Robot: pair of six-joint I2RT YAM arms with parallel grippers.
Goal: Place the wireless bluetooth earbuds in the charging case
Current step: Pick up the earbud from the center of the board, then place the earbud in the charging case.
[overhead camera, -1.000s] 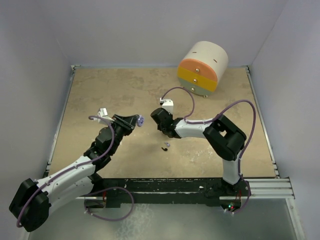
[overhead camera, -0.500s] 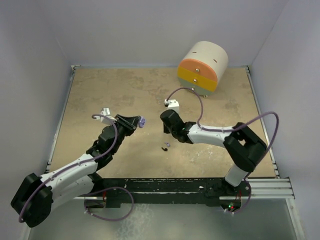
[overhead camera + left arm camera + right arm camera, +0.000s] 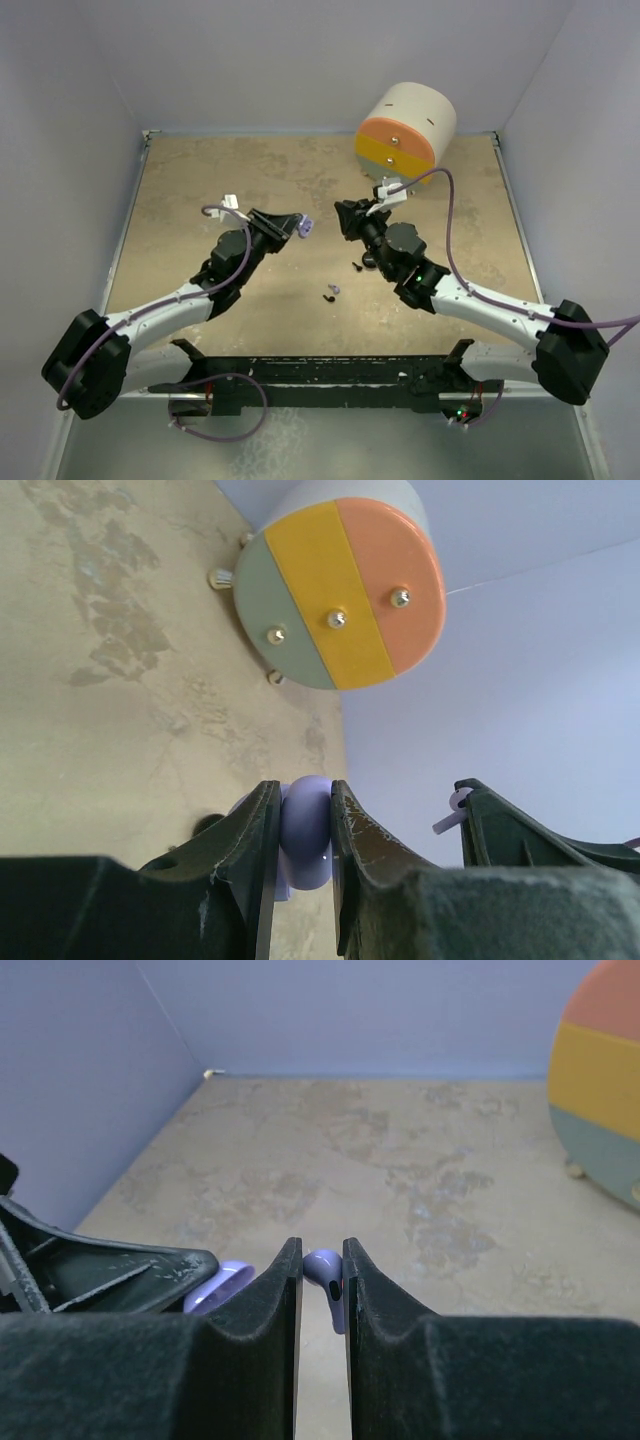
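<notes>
Over the desk [image 3: 200, 190], I am swinging the right claw [image 3: 322, 1252] — pinching a lavender earbud [image 3: 326, 1272] — across to the left claw [image 3: 303, 798], which is gripping the case [image 3: 305, 835]. Both are now nearly meeting, so I'm judging insertion is next.

Lavender stemmed earbud [image 3: 327, 1278] and rounded lavender charging case [image 3: 305, 830], held aloft, near together.

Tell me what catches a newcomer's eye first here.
The cream drum-shaped cabinet with orange, yellow and green drawer fronts stands out at the back of the tan table, right of centre. Mid-table the left gripper pinches a lavender rounded case, facing the right gripper, which pinches a small lavender earbud.
</notes>
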